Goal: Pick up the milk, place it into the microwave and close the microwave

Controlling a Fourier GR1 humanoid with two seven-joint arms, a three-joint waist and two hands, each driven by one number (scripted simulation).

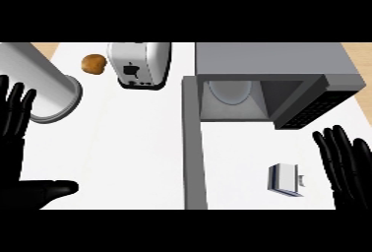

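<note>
The milk (286, 178) is a small white carton with blue sides, standing on the white counter in front of the microwave (272, 78). The microwave is grey, its cavity open with a white round plate (231, 91) inside. Its door (191, 142) swings out toward me as a long grey slab left of the milk. My right hand (347, 165) is open at the right edge, fingers straight up, just right of the milk and apart from it. At the left edge my left hand (16, 118) rests open, thumb pointing right along the bottom.
A white toaster (138, 64) stands at the back centre with a brown bread roll (94, 63) to its left. A large white cylinder (44, 83) lies at the back left, near my left hand. The counter (123, 147) spreads white between the door and the left hand.
</note>
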